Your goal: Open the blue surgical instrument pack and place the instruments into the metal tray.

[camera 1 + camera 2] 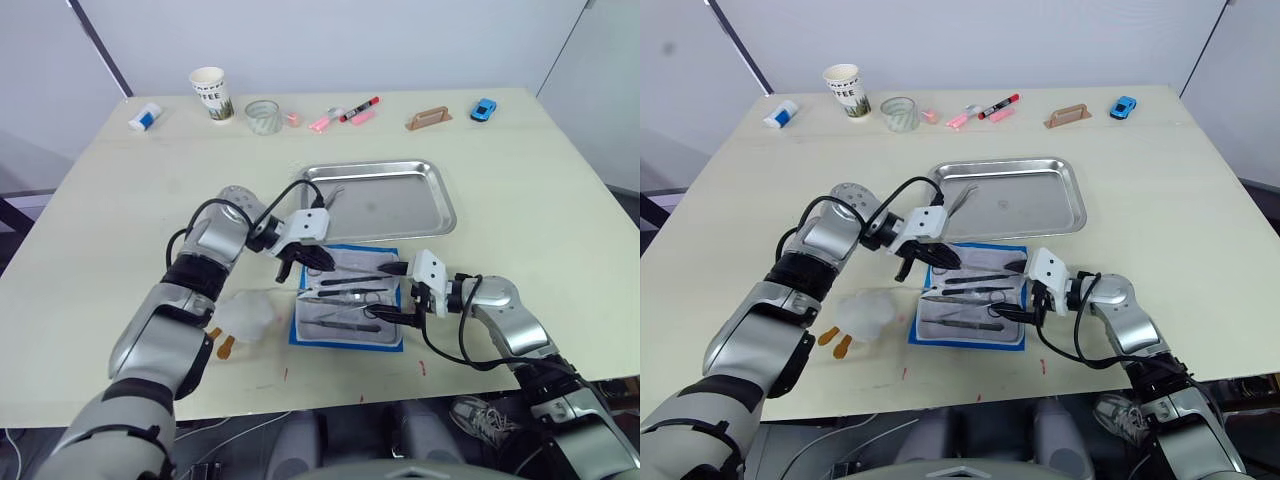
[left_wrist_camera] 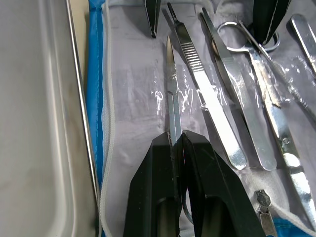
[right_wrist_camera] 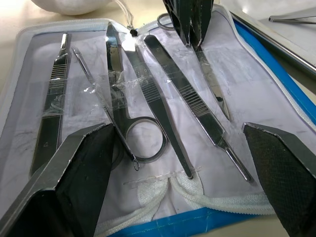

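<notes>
Just in front of the metal tray [image 1: 436, 205] lies the blue surgical instrument pack [image 1: 296, 330], open flat, lining up, instruments [image 3: 170, 94] still in their clear loops. One slim tool [image 1: 330, 193] already in the tray. Left gripper [image 2: 177, 143] pinched closed on the scissors [image 2: 173, 98] nearest the tray. Right gripper [image 3: 177, 148] spread wide, empty, at the pack's right edge. Judgement: draw the scissors lengthwise out of the loop, not upward, while the right steadies the pack. Loop grip strength unclear; the other ringed tool's tips hidden under tape.
</notes>
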